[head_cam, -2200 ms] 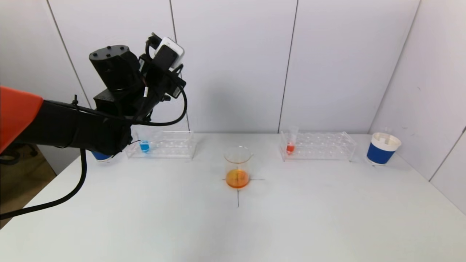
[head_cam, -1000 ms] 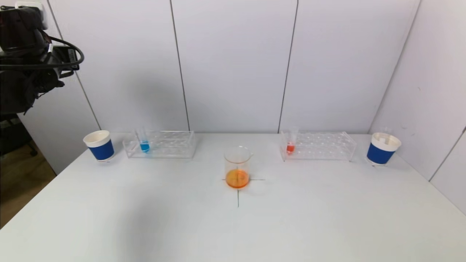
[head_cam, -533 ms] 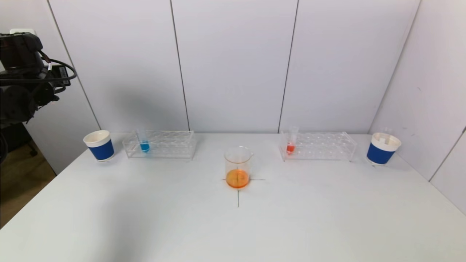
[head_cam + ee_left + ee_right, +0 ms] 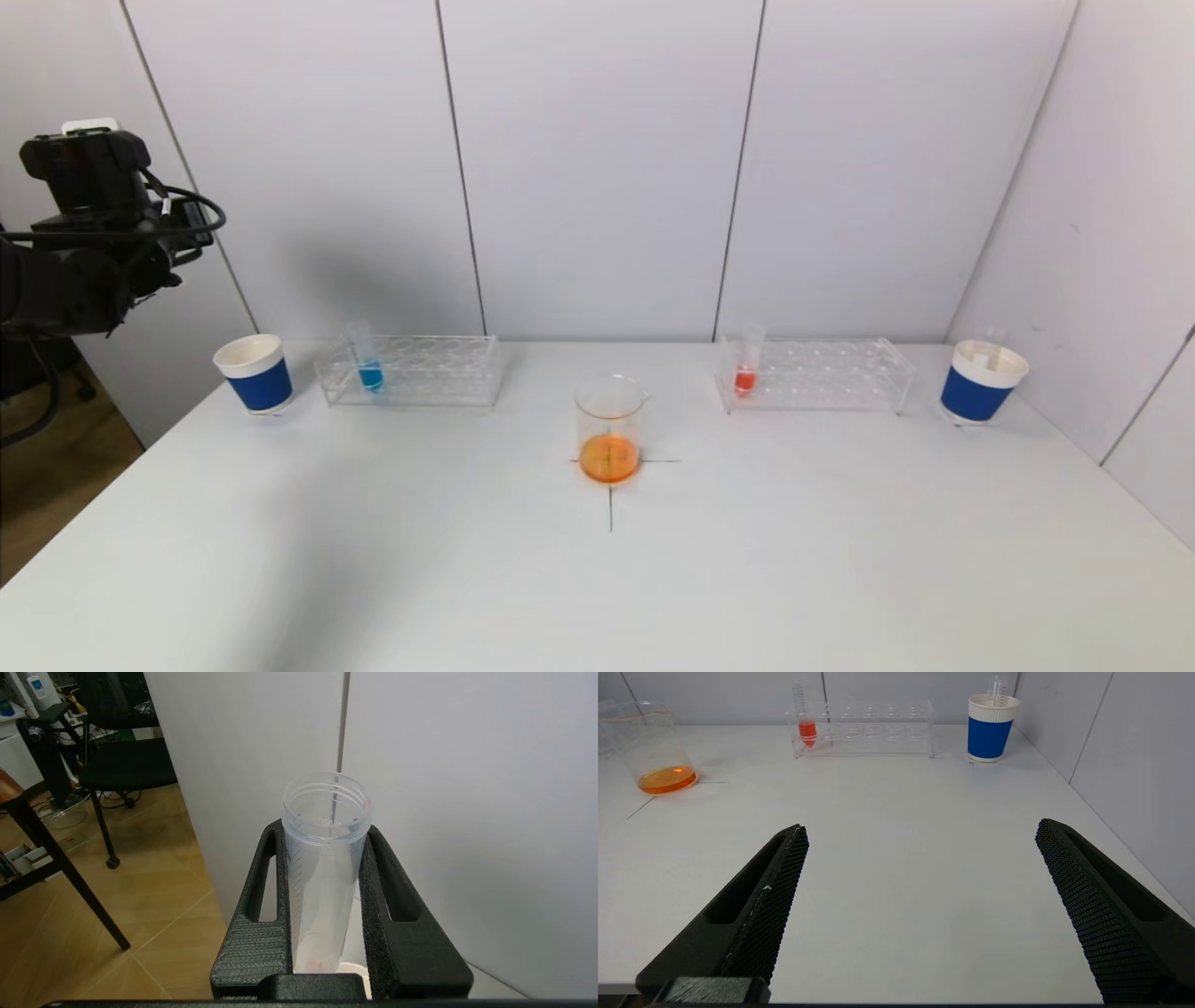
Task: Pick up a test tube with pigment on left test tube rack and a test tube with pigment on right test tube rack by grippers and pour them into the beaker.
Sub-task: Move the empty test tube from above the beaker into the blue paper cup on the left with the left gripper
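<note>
Left claw (image 4: 327, 970): clamped on a clear tube (image 4: 324, 858), emptied but for a faint pink trace at its tip; held high off the desk's left edge, beyond the left paper cup (image 4: 253, 371). Right claw (image 4: 920, 914): spread wide, nothing held, well above the near right part of the desk (image 4: 747, 579).

Risks, as judged:
- The held tube appears spent. If the drop into a cup is misjudged from this height, it could bounce off the rim or tip the cup.
- The tube is smooth and pinched only along its sides; a slip is possible if the arm swings fast.
- The beaker (image 4: 611, 429) already carries orange liquid; a low sweep past it could knock it over.
- The racks are light, clear plastic; a crooked pull could drag one along.

Positions:
- Blue tube (image 4: 366, 359) stands in the left rack (image 4: 439, 373), well below and to the right of the left claw.
- Red tube (image 4: 806, 723) stands upright at the end of the right rack (image 4: 878, 730) nearest the beaker, well ahead of the right claw, apart from it.
- The right cup (image 4: 991, 728) sits past the rack's far end.
</note>
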Controlling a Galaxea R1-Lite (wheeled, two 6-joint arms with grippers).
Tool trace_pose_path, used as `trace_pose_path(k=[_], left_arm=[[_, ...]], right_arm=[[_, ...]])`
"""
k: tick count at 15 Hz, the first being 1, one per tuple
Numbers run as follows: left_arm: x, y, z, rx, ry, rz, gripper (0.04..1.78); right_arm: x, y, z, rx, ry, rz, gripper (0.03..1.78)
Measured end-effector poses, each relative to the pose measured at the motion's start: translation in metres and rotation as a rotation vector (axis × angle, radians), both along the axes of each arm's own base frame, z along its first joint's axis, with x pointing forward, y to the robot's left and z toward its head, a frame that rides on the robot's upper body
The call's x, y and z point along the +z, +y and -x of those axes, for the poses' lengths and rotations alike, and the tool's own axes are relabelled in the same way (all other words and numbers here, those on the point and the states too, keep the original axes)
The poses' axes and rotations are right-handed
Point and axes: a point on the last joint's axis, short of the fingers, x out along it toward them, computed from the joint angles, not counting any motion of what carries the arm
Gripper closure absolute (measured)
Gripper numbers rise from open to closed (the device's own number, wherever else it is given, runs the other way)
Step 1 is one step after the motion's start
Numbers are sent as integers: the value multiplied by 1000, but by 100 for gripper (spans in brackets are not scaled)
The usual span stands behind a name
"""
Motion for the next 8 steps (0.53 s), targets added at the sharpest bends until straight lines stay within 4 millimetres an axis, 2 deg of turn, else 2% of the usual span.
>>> trace_pose_path(k=[8], left_arm=[[-40,-6,-12,-42,13,-7,138]], right_arm=[[0,0,0,0,0,0,4]])
